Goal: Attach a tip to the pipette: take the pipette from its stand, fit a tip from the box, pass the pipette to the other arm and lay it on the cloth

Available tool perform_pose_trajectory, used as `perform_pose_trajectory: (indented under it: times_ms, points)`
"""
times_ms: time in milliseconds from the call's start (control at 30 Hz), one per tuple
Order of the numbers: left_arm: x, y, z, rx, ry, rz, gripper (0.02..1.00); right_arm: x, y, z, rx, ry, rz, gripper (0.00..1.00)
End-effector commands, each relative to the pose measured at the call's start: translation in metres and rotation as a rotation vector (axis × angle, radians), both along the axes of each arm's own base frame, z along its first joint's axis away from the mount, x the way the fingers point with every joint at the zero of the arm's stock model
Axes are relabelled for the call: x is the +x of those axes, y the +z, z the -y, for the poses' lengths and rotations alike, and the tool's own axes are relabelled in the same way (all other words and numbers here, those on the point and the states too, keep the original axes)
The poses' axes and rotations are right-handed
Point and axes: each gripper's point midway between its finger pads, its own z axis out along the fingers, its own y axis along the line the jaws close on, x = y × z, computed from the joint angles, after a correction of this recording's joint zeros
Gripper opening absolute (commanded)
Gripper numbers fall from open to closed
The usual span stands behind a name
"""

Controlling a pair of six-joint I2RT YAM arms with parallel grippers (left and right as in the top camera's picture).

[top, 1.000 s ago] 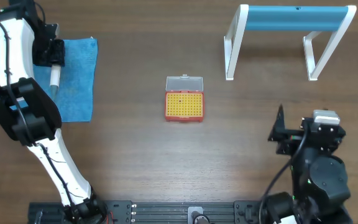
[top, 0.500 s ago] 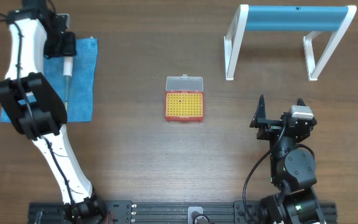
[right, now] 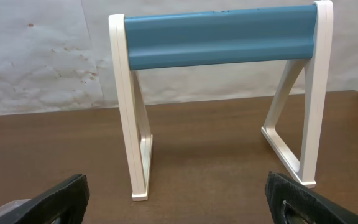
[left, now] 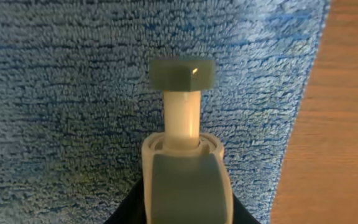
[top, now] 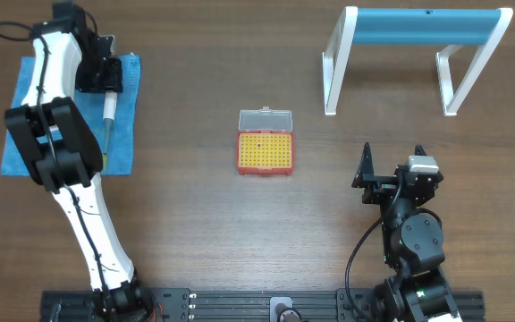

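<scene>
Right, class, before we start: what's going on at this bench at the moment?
The left arm's tool holds the pipette over the blue cloth at the left side of the table; whether it touches the cloth cannot be told. The right arm's tool is open and holds nothing, near its own base, facing the pipette stand, which is bare. The tip box sits open mid-table.

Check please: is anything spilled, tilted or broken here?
Nothing stands out. The tip box stands square with its lid open, the stand is upright, the cloth lies flat, and the left hand holds the pipette over it.
</scene>
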Motion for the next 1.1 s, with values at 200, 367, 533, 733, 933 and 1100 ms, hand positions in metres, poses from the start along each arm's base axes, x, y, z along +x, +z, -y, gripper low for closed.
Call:
perform_pose_trajectory:
  times_ms: [200, 367, 533, 733, 933, 1100]
  points:
    - [-0.006, -0.009, -0.012, 0.069, -0.018, -0.047, 0.689, -0.001, -0.003, -0.003, 0.011, 0.015, -0.002, 0.932]
    - [-0.003, 0.002, -0.005, 0.073, -0.032, -0.037, 0.812, -0.001, -0.003, -0.003, 0.012, 0.015, -0.001, 0.932]
    - [0.015, 0.068, -0.014, 0.133, -0.025, 0.059, 0.989, -0.001, -0.001, -0.003, 0.012, 0.011, 0.004, 0.932]
    - [0.026, 0.188, -0.013, 0.162, 0.033, 0.276, 0.998, -0.002, -0.011, -0.002, 0.001, 0.008, -0.036, 0.993]
    - [-0.009, 0.319, 0.045, 0.184, -0.052, 0.523, 0.998, -0.012, -0.060, 0.001, -0.056, 0.007, -0.238, 0.993]
    - [-0.071, 0.413, 0.125, 0.158, -0.202, 0.723, 0.998, -0.034, -0.109, 0.008, -0.118, 0.005, -0.457, 0.993]
